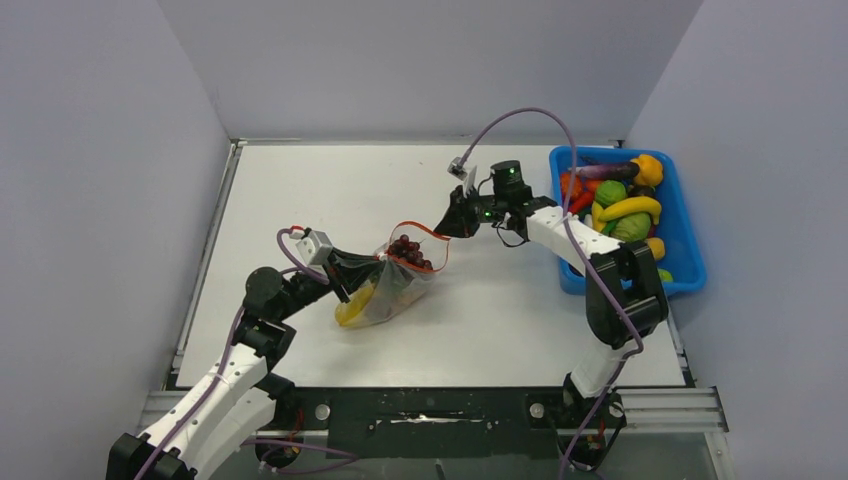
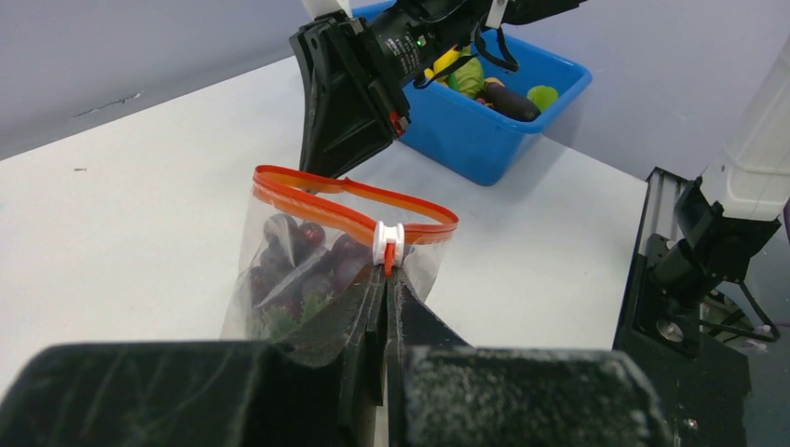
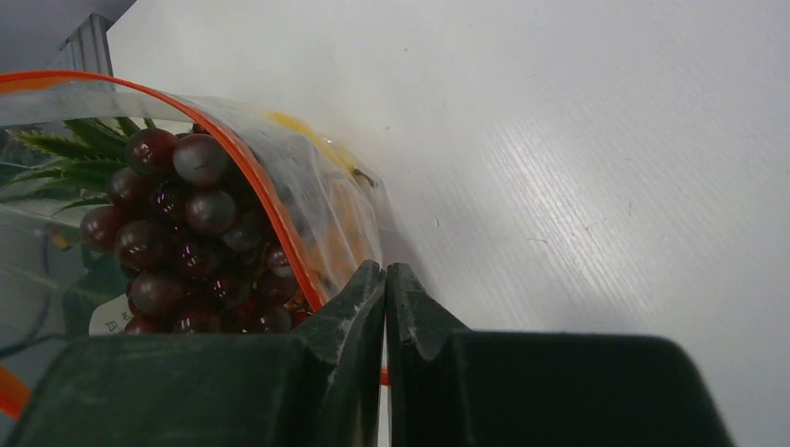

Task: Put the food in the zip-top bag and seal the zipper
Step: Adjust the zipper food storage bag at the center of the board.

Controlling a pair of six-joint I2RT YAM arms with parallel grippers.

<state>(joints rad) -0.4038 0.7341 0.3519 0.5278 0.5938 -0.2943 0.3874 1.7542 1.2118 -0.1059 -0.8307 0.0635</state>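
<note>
The clear zip-top bag point(image 1: 395, 285) lies mid-table between both grippers. It holds purple grapes point(image 1: 410, 250), a yellow banana point(image 1: 354, 310) and green leaves. Its red zipper point(image 1: 418, 230) stands open in a loop. My left gripper point(image 1: 362, 270) is shut on the bag's edge, and in the left wrist view its tips point(image 2: 387, 279) sit just under the white slider point(image 2: 388, 242). My right gripper point(image 1: 446, 226) is shut on the far end of the zipper. In the right wrist view the red strip point(image 3: 251, 168) runs down between its closed jaws point(image 3: 385, 276), next to the grapes point(image 3: 177, 242).
A blue bin point(image 1: 690, 235) at the right edge holds several more toy fruits and vegetables, including a banana point(image 1: 630, 207). It also shows in the left wrist view point(image 2: 466, 140) behind my right gripper point(image 2: 349, 102). Grey walls enclose the table on three sides.
</note>
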